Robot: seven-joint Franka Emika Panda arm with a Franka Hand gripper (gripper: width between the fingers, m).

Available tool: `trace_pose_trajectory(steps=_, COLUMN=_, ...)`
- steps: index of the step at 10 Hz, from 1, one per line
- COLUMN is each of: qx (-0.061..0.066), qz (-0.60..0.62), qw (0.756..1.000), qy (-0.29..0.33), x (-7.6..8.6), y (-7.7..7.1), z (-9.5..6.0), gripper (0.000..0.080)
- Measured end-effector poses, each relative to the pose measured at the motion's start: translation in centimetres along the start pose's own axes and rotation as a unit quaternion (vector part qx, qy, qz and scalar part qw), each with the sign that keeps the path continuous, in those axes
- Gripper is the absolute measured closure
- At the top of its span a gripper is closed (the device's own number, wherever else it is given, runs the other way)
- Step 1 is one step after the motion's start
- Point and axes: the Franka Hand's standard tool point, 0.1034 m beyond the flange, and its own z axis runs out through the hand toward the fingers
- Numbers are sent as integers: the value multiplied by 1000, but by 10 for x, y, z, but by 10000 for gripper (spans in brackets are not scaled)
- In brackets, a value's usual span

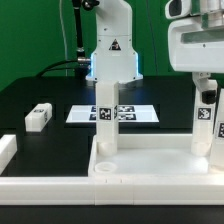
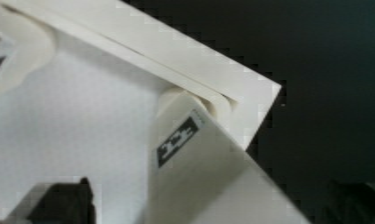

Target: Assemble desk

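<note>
The white desk top [image 1: 150,168] lies upside down at the front of the table. Three white legs stand upright on it: one at the exterior view's left [image 1: 105,122], one at its right [image 1: 204,120] with a tag, and a third nearer the camera at the right edge. My gripper [image 1: 205,90] reaches down over the top of the third leg. In the wrist view this leg [image 2: 202,140] runs from the desk top's corner [image 2: 95,110] toward the camera, between my fingers [image 2: 59,205]. A gap shows between the dark finger and the leg, so the gripper [image 2: 210,215] looks open. A loose leg [image 1: 38,117] lies on the table to the left.
The marker board [image 1: 112,113] lies flat behind the desk top, in front of the arm's base [image 1: 112,55]. A low white rail [image 1: 7,150] edges the table at the exterior view's left. Another leg's end [image 2: 3,62] shows at the wrist view's edge.
</note>
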Motion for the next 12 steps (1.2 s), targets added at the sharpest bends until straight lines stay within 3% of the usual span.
trace_pose_trajectory(steps=1, qx=-4, qz=-58, qw=998, qy=3, x=1, y=0, z=0, gripper=151)
trace_pose_trajectory(steps=2, qx=-20, qz=-185, qw=982, qy=18, x=4, y=-6, z=-1, gripper=151)
trace_pose_trajectory(steps=3, qx=-20, qz=-244, qw=969, qy=22, x=6, y=-12, z=0, gripper=151)
trace_pose_trajectory(steps=5, qx=-21, qz=-220, qw=975, qy=23, x=7, y=-10, z=1, gripper=151)
trace_pose_trajectory(steps=6, qx=-21, qz=-220, qw=975, qy=23, x=7, y=-10, z=1, gripper=264)
trace_pose_trajectory(steps=7, qx=-20, qz=-199, qw=980, qy=22, x=6, y=-10, z=1, gripper=264)
trace_pose_trajectory(steps=8, qx=-22, qz=-162, qw=986, qy=23, x=7, y=-8, z=2, gripper=447)
trace_pose_trajectory(steps=9, qx=-24, qz=-140, qw=990, qy=23, x=9, y=-7, z=2, gripper=495)
trace_pose_trajectory(steps=12, qx=-17, qz=86, qw=996, qy=13, x=14, y=0, z=3, gripper=501)
